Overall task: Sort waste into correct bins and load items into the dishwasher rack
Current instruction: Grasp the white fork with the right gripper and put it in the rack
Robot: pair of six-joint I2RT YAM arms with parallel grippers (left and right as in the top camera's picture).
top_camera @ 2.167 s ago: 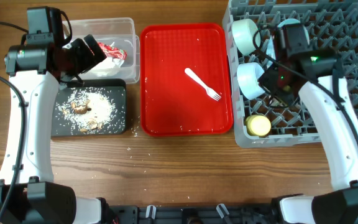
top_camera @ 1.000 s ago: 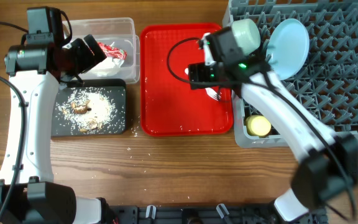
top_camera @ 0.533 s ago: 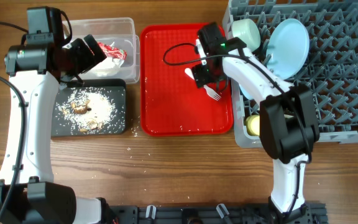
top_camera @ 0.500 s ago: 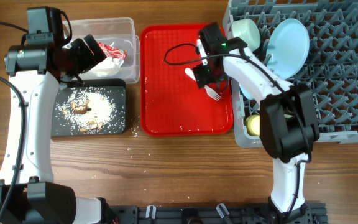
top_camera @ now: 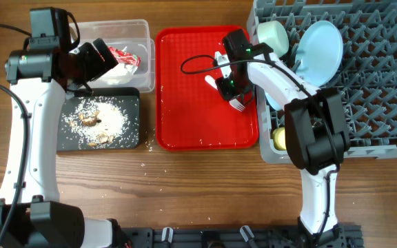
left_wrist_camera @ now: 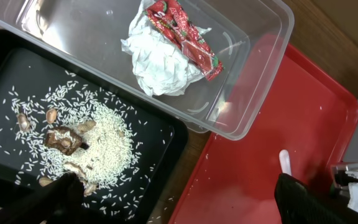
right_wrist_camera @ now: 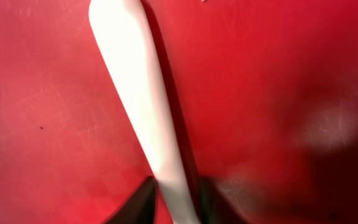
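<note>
1. Now, down on the red tray with the right gripper, directly over the white fork.
2. From the right wrist: dark fingertips close on either side of the fork's handle, blurred. Cannot tell whether clamped on it or just shy of it.
3. Fork flat on the tray, tines toward the dishwasher rack, handle toward the tray's middle.
4. Left gripper parted wide, empty, hanging above the two bins.
5. In the clear tub: the crumpled red-and-white wrapper, lying on the white tissue.
6. In the black tray, just beside the tub: the rice scraps in a loose heap, with brownish bits among them.
7. A few stray grains on the wooden table, near the black tray's corner.
8. In the rack: the pale blue plate standing on edge, a mint bowl beside it at the rack's corner, the yellow cup near the front edge.
</note>
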